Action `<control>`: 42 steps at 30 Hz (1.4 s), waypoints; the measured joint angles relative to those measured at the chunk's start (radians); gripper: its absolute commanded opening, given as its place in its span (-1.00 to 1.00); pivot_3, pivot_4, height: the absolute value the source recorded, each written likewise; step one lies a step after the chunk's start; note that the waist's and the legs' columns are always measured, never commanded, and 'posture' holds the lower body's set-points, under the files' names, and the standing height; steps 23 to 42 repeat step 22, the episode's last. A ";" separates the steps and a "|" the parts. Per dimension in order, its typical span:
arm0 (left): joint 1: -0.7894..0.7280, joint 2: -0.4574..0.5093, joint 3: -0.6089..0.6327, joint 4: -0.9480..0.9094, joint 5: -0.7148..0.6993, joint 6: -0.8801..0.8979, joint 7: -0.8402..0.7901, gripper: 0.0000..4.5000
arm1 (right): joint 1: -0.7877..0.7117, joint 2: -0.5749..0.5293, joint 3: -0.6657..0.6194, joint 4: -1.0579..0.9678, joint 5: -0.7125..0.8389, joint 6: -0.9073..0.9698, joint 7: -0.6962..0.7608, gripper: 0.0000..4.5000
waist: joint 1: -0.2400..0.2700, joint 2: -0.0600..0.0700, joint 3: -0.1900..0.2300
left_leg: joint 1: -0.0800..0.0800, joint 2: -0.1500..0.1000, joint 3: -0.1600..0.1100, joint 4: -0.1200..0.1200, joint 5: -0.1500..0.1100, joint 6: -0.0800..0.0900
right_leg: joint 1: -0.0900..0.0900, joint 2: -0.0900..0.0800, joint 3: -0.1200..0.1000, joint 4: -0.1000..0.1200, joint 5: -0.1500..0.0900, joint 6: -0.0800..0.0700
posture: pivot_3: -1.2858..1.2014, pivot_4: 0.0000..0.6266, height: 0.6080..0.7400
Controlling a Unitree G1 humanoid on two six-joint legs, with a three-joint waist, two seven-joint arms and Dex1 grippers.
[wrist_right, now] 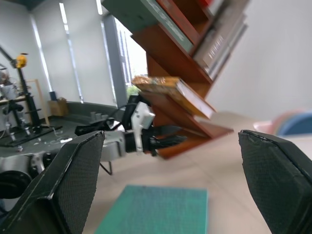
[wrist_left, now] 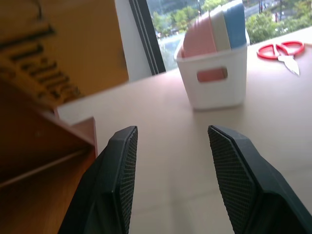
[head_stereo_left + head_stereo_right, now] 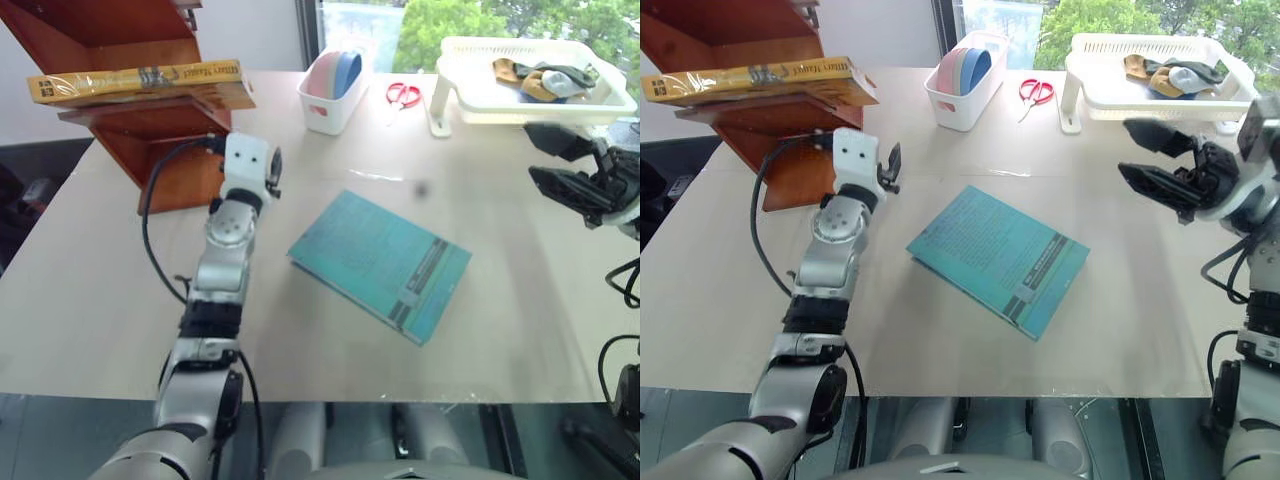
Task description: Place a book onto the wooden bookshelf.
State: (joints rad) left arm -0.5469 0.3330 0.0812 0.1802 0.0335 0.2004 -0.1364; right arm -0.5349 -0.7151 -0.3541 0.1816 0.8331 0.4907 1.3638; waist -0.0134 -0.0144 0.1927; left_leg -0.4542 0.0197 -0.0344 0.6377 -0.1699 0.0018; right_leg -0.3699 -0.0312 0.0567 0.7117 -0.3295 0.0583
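The table [image 3: 120,330] filled most of the head view, pale and bare along its near edge. At the upper left stood the wooden bookshelf [image 3: 150,150], and the book [image 3: 140,82] lay flat on one of its shelves, yellow spine facing out, no gripper touching it. The right wrist view caught what the head views cut off: more books packed on the shelves higher up. A white tray [image 3: 530,100] holding some cloth sat at the upper right, and a teal book [image 3: 380,262] lay flat in the middle of the table. A white bin [image 3: 333,100] with pink and blue pieces stood at the top centre, red scissors [image 3: 403,94] just beside it. The left gripper [image 2: 170,161] hung below the book's shelf, released and empty, its fingers parted over bare table; the wrist view showed that gap plainly, where the head view did not. The right gripper [image 3: 1155,155], at the right edge, was spread wide and held nothing.
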 measured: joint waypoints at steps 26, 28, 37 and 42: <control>0.622 0.116 0.163 -0.525 -0.356 0.273 -0.340 0.08 | 0.354 0.031 0.012 0.078 -0.260 -0.332 -0.069 1.00 | -0.001 0.002 -0.001 | 0.010 0.002 0.001 -0.002 0.000 -0.001 | 0.010 0.000 0.000 -0.002 0.000 0.000 | 0.03 -0.52 1.00; 0.622 0.116 0.163 -0.525 -0.356 0.273 -0.340 0.08 | 0.354 0.031 0.012 0.078 -0.260 -0.332 -0.069 1.00 | -0.001 0.002 -0.001 | 0.010 0.002 0.001 -0.002 0.000 -0.001 | 0.010 0.000 0.000 -0.002 0.000 0.000 | 0.03 -0.52 1.00; 0.622 0.116 0.163 -0.525 -0.356 0.273 -0.340 0.08 | 0.354 0.031 0.012 0.078 -0.260 -0.332 -0.069 1.00 | -0.001 0.002 -0.001 | 0.010 0.002 0.001 -0.002 0.000 -0.001 | 0.010 0.000 0.000 -0.002 0.000 0.000 | 0.03 -0.52 1.00; 0.622 0.116 0.163 -0.525 -0.356 0.273 -0.340 0.08 | 0.354 0.031 0.012 0.078 -0.260 -0.332 -0.069 1.00 | -0.001 0.002 -0.001 | 0.010 0.002 0.001 -0.002 0.000 -0.001 | 0.010 0.000 0.000 -0.002 0.000 0.000 | 0.03 -0.52 1.00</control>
